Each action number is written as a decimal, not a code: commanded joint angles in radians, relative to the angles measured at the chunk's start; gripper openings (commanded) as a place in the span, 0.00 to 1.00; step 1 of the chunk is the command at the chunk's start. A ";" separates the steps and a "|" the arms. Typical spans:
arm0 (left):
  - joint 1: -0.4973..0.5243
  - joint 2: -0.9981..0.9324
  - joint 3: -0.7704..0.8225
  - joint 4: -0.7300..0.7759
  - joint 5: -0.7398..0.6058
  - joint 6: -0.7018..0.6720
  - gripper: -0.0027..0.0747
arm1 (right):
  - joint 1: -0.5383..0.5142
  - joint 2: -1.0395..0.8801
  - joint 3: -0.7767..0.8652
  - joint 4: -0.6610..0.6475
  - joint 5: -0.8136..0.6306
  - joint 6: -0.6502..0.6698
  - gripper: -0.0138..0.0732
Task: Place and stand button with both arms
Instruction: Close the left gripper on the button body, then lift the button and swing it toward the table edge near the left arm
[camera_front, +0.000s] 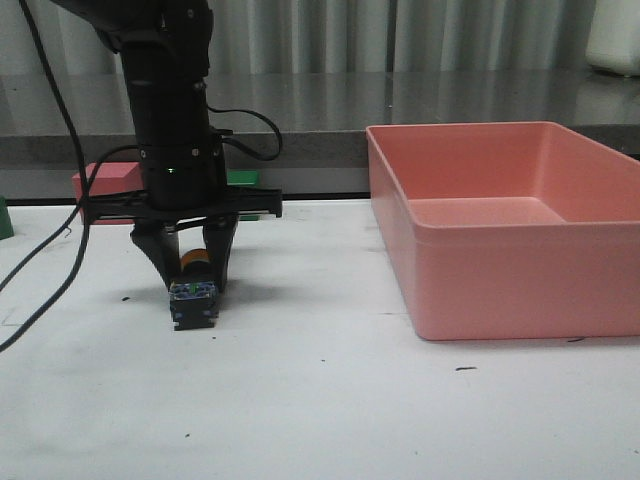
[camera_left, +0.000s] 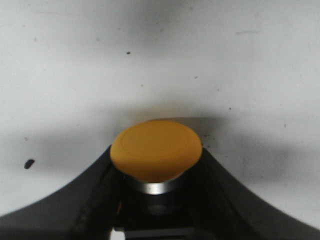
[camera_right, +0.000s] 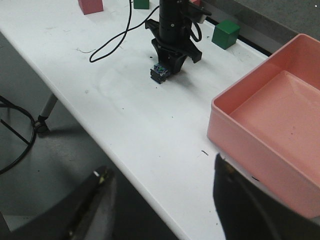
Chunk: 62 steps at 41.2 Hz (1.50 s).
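The left arm (camera_front: 170, 120) reaches straight down over the left half of the white tabletop (camera_front: 330, 400), its jaws closed on the button (camera_front: 193, 290). The button lies on its side between the fingers: the dark blocky base with bluish parts faces the near edge, and the yellow-orange cap points toward the far side. The base looks to rest on or just above the surface; contact cannot be confirmed. The left wrist view shows the cap (camera_left: 156, 155) seated between the two black fingers (camera_left: 235, 200), a metal ring just beneath it.

The right gripper (camera_right: 160, 200) hangs well back off the near edge of the tabletop, jaws spread and holding nothing. A pink bin (camera_front: 510, 225) stands to the right, with green cubes (camera_right: 225, 33) and a pink block (camera_front: 105, 185) at the far side.

The step in hand appears to be picking the button up. Doing it well likely means keeping the grip firm as the base leaves the surface, and lifting the button slowly.
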<state>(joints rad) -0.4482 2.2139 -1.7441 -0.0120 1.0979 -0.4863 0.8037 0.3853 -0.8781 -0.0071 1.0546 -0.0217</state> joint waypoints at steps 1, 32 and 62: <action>0.002 -0.059 -0.029 -0.002 0.009 0.003 0.27 | -0.001 0.011 -0.019 -0.012 -0.068 -0.007 0.68; 0.072 -0.549 0.307 -0.050 -0.203 0.439 0.25 | -0.001 0.011 -0.019 -0.012 -0.068 -0.007 0.68; 0.206 -1.122 1.256 -0.099 -1.389 0.571 0.25 | -0.001 0.011 -0.019 -0.012 -0.068 -0.007 0.68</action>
<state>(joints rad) -0.2445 1.1234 -0.5494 -0.1008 -0.0405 0.0814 0.8037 0.3853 -0.8781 -0.0071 1.0546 -0.0217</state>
